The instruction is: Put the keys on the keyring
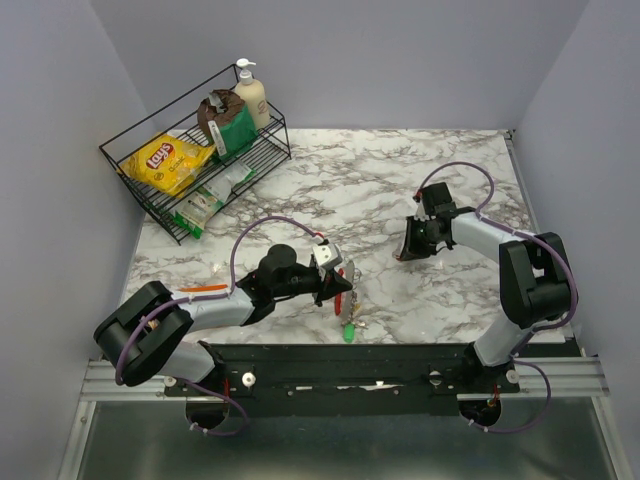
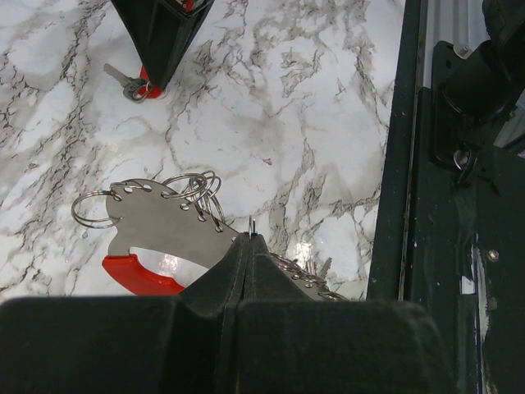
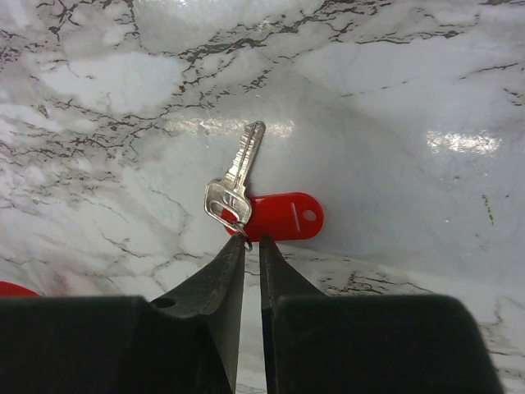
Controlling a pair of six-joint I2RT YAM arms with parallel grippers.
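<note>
Seemingly the left gripper [image 2: 248,240] is pinched tight on the keyring [image 2: 164,223] by the counter's [image 1: 400,180] near edge, the contact hidden behind its fingers. Mid-counter, the right gripper [image 3: 252,242] stands a slit apart at a red-tagged key's [image 3: 236,179] small ring; whether it grips is unclear.

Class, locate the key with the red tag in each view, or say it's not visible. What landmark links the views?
Right wrist: the key with the red tag lies at centre, ahead of the right gripper.
Left wrist: upper left, under that gripper.
Top external: too small to make out.
Shared landmark: the right gripper.
</note>
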